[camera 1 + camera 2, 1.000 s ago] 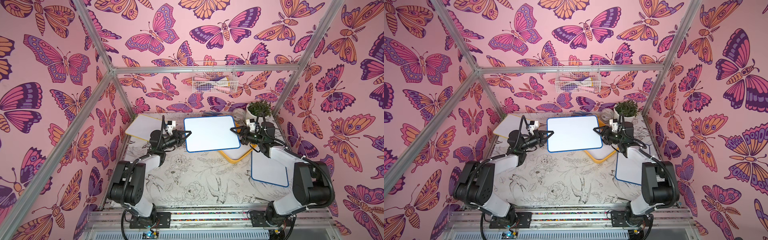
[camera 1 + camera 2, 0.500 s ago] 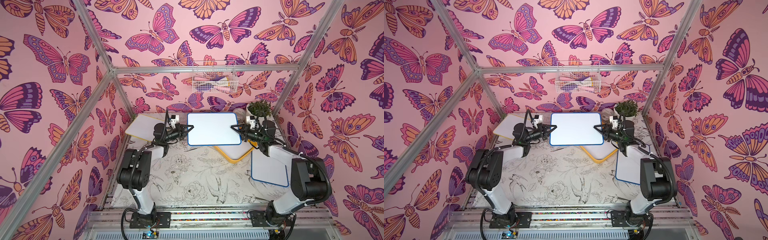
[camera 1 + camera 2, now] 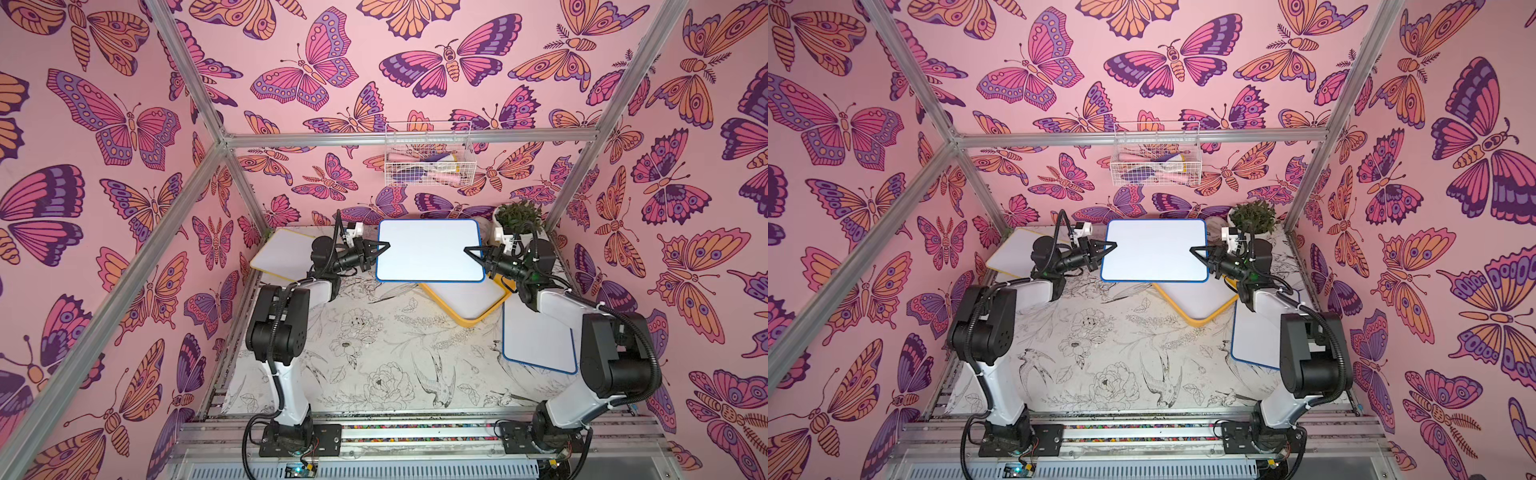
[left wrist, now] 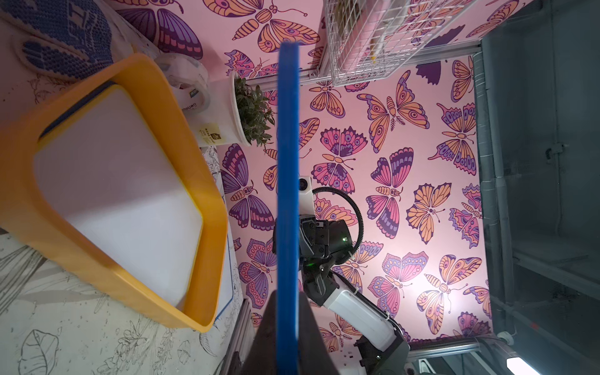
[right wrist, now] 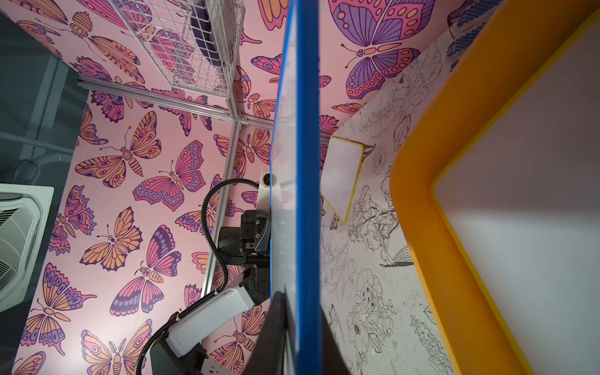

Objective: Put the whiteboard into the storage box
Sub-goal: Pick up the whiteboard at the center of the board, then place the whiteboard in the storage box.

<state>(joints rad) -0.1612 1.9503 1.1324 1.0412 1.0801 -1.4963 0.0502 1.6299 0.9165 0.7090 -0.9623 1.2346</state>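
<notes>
Clamping right gripper (image 3: pixel 468 250) on whiteboard (image 3: pixel 430 249), shifted rearward

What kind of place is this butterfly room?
Probably a robot practice booth, not a real room. A left arm and right arm are bolted to a rail. Butterfly walls fill a metal frame. The left gripper and right gripper hold a whiteboard above a yellow tray.

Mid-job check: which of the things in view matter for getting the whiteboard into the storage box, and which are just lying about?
In the job:
- held whiteboard, gripped at opposite edges by left gripper and right gripper
- storage box, holding a stowed whiteboard

Lying about:
- spare blue-framed whiteboard
- yellow-framed whiteboard
- potted plant
- wire basket
</notes>
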